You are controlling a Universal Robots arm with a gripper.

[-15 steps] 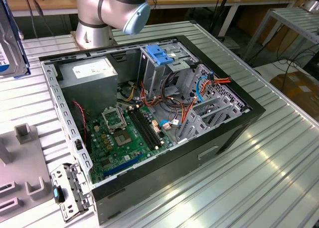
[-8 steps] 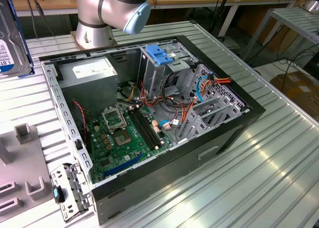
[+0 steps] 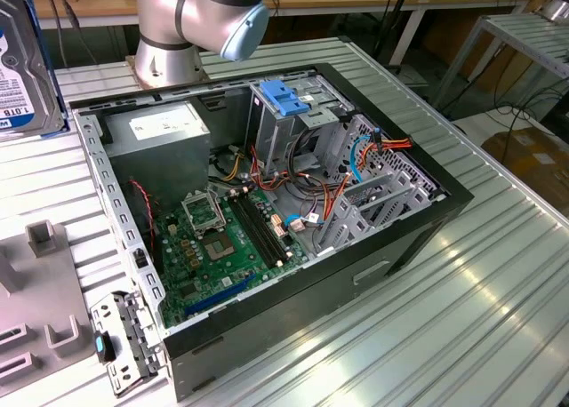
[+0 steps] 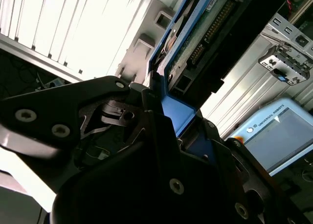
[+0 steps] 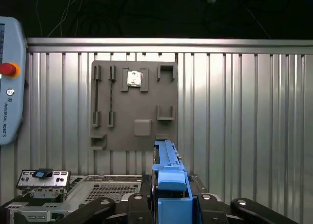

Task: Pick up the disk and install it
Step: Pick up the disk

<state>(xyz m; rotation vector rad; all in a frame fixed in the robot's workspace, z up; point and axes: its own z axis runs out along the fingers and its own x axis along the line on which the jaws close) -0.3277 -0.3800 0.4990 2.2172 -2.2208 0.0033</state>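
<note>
The disk (image 3: pixel 25 65) hangs at the exterior view's far left edge, above the ribbed table, with its white label and blue band facing the camera. In the second wrist view my gripper (image 4: pixel 171 116) is shut on the disk (image 4: pixel 210 33) by its blue rail frame, and the drive's circuit-board side and connectors show beyond the black fingers (image 4: pixel 112 111). The first wrist view has the blue rail of the disk (image 5: pixel 168 172) standing up between the gripper's (image 5: pixel 171 204) two sides. The disk is well apart from the open computer case (image 3: pixel 418 238).
Inside the case stand a blue-topped drive cage (image 3: pixel 289 100), a grey power supply (image 3: pixel 164 127) and a green motherboard (image 3: pixel 218 247). A grey fixture plate (image 5: pixel 134 104) lies on the table. A teach pendant (image 5: pixel 10 82) sits beside it. The arm's base (image 3: pixel 173 43) stands behind the case.
</note>
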